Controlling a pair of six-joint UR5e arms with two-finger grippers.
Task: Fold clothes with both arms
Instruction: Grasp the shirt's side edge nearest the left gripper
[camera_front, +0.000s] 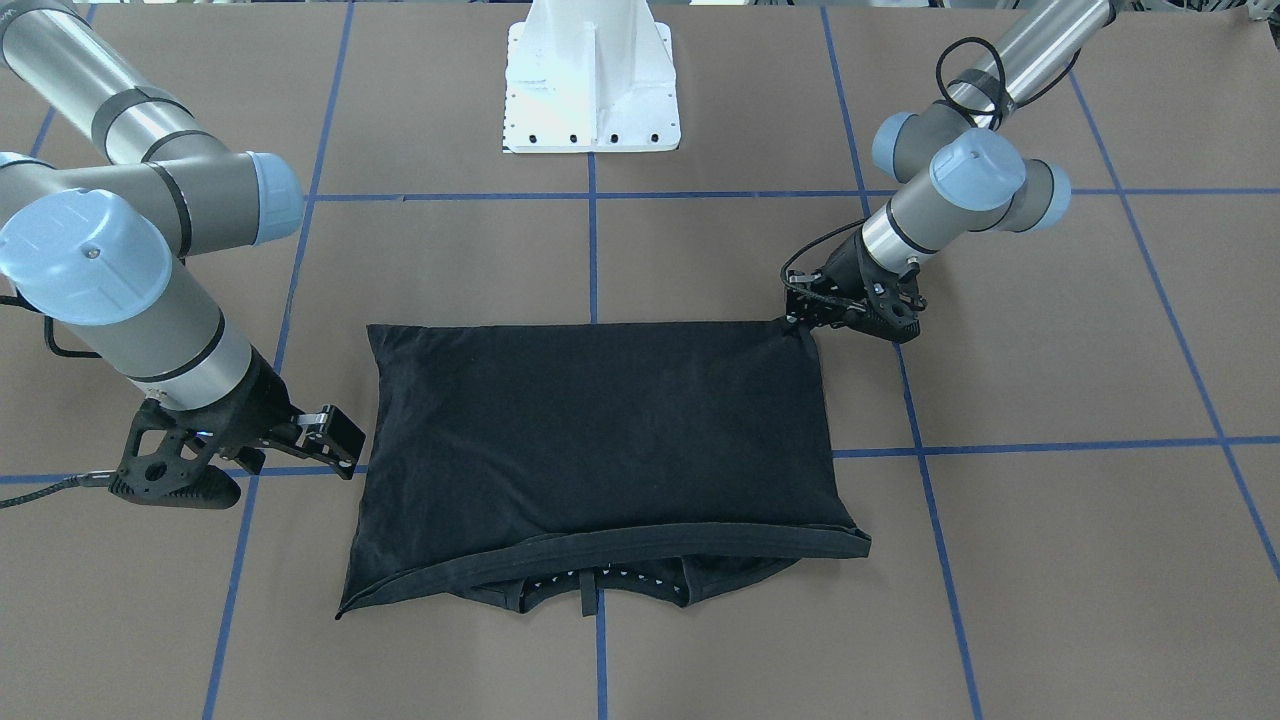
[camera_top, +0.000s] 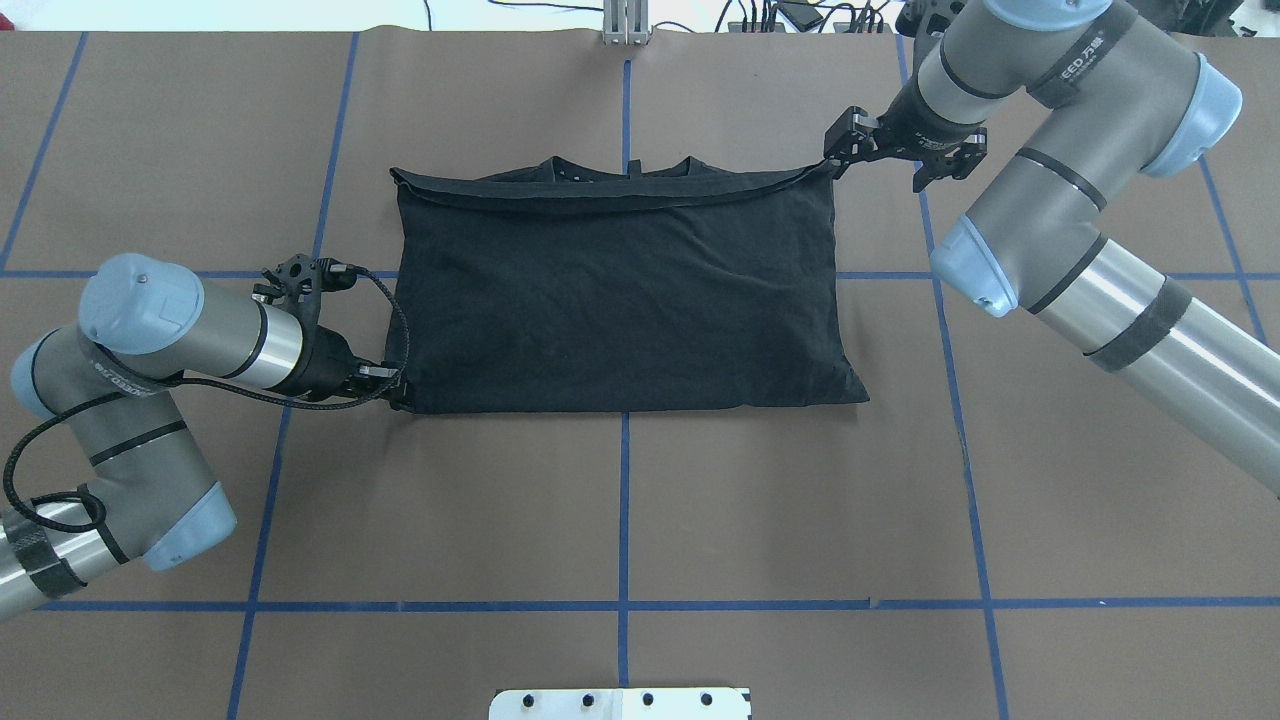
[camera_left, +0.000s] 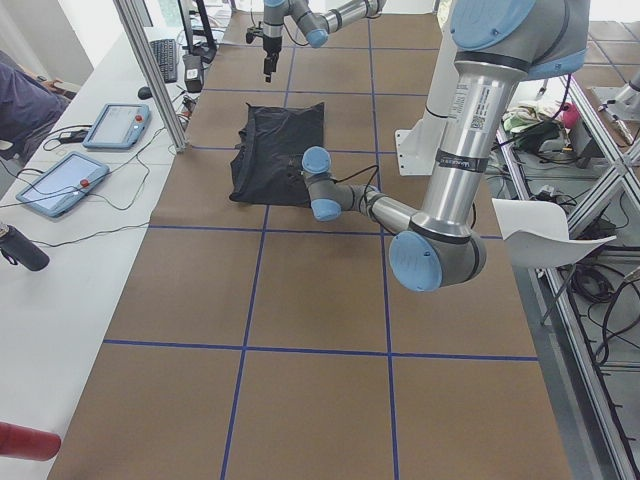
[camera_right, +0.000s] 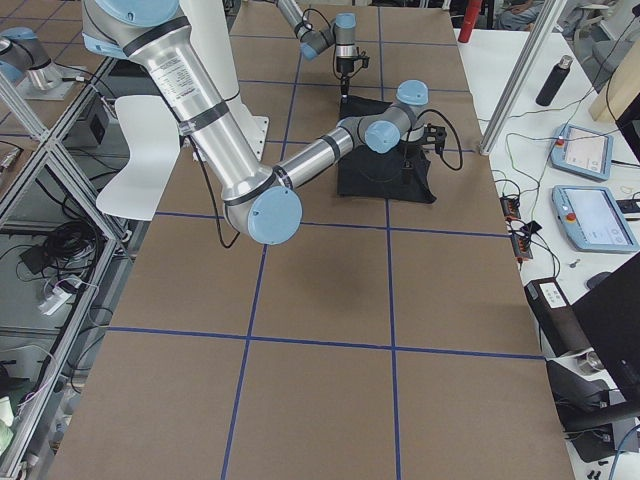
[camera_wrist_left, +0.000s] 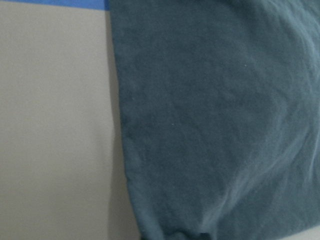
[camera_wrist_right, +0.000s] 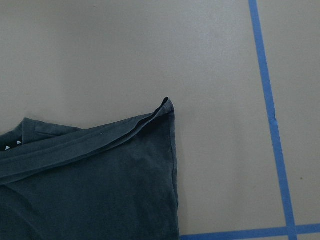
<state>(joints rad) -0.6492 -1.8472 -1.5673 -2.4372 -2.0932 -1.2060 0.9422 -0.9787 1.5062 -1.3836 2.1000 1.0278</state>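
The black T-shirt (camera_front: 600, 430) lies folded into a rectangle on the brown table, plain side up, with the collar (camera_top: 620, 170) at the far edge. It also shows in the overhead view (camera_top: 620, 290). My left gripper (camera_top: 398, 388) is low at the shirt's near-left corner (camera_front: 800, 318). In the left wrist view the fabric (camera_wrist_left: 215, 125) bunches towards the fingers, so it looks to be closing on that corner. My right gripper (camera_top: 835, 160) hangs open well above the far-right corner (camera_front: 345, 445). That corner (camera_wrist_right: 167, 107) lies free on the table.
The white base pedestal (camera_front: 592, 90) stands at the table's near edge. Blue tape lines (camera_top: 625, 480) grid the brown table. Tablets (camera_left: 115, 125) and cables lie on a side bench past the far edge. A dark bottle (camera_right: 553, 80) stands there.
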